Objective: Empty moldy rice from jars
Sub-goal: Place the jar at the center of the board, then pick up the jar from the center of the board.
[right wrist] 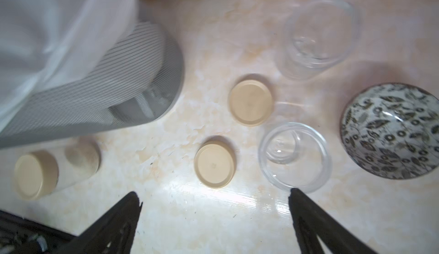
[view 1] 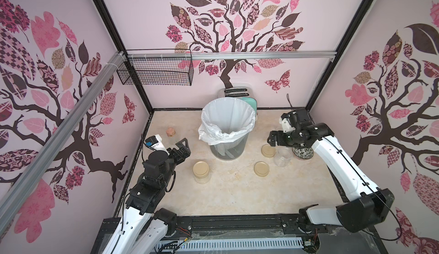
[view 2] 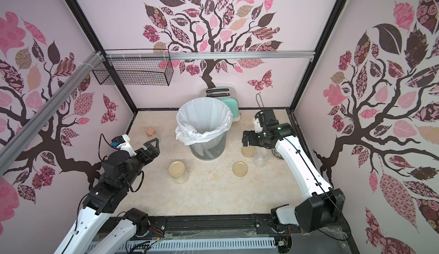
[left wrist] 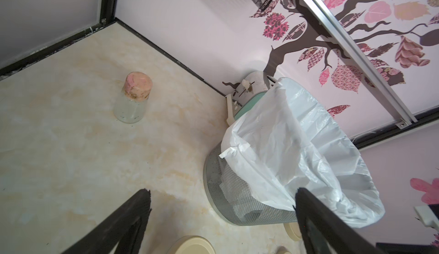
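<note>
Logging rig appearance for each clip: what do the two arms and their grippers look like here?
The left arm and right arm have white shells and black joints. A thin black cable runs along the right arm. The left gripper and right gripper are black, with skeletal triangular jaws.

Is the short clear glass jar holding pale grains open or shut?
Shut: a round beige lid covers the short clear glass jar.
</note>
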Robot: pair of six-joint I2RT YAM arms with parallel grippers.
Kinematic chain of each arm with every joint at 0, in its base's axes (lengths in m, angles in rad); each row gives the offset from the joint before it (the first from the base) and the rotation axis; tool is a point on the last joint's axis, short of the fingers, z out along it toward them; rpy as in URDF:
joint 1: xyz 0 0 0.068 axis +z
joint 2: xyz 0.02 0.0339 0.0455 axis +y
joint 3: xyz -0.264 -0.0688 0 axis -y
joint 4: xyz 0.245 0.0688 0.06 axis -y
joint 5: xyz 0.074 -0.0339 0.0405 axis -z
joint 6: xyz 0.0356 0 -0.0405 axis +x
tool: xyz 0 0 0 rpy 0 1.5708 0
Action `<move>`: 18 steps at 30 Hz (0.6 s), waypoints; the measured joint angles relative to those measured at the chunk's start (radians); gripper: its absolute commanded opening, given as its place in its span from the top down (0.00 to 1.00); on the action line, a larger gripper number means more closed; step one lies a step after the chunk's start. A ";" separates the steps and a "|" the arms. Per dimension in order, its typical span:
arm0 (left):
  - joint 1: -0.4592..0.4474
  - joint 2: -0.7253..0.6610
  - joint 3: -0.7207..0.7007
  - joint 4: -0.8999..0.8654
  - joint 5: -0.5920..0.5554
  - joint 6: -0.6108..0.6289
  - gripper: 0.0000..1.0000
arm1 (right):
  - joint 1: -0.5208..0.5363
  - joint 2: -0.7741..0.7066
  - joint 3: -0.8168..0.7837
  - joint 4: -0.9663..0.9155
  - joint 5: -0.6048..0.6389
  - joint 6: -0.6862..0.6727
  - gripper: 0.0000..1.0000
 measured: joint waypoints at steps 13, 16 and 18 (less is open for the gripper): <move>0.008 -0.172 -0.096 -0.147 -0.085 -0.168 0.02 | 0.570 0.072 -0.089 0.375 -0.071 -0.127 0.01; 0.008 -0.195 -0.111 -0.167 -0.091 -0.189 0.02 | 0.605 0.150 -0.089 0.458 -0.092 -0.147 0.00; 0.008 -0.202 -0.119 -0.179 -0.092 -0.203 0.02 | 0.624 0.198 -0.089 0.506 -0.095 -0.161 0.00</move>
